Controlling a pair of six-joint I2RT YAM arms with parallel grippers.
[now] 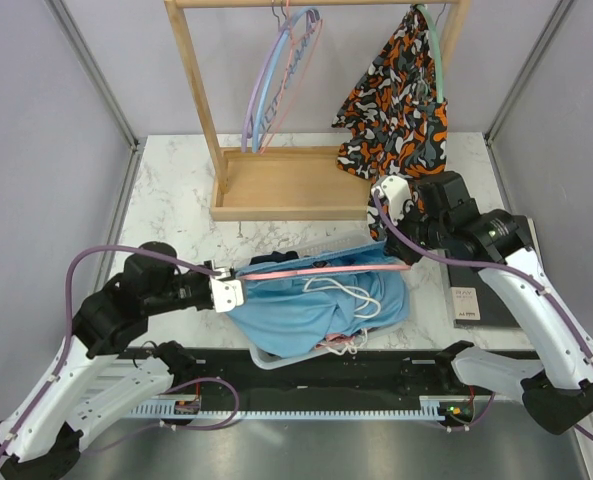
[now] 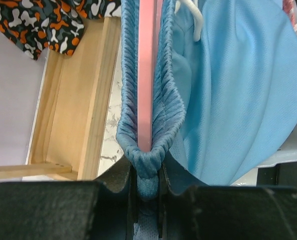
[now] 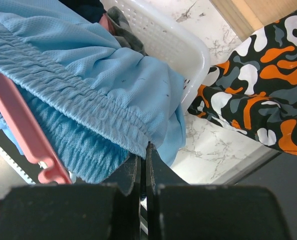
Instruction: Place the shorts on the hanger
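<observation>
The light sky-blue shorts (image 1: 316, 305) are stretched between my two grippers above a white basket, white drawstring (image 1: 354, 295) on top. The pink hanger (image 1: 321, 268) runs from one gripper to the other, its left end inside the waistband and its right end still sticking out. My left gripper (image 1: 232, 295) is shut on the left end of the waistband (image 2: 147, 167), with the pink bar (image 2: 147, 75) running straight out from the pinch. My right gripper (image 1: 400, 252) is shut on the right edge of the shorts (image 3: 113, 90); its fingertips (image 3: 147, 150) pinch the waistband seam, and the hanger (image 3: 23, 125) lies just left of them.
A white basket (image 1: 266, 356) holding dark clothing lies under the shorts. The wooden rack (image 1: 276, 185) stands behind, with lilac, blue and pink hangers (image 1: 281, 80) and an orange-black-white garment (image 1: 396, 100) on a mint-green hanger. A dark flat box (image 1: 481, 295) lies at the right.
</observation>
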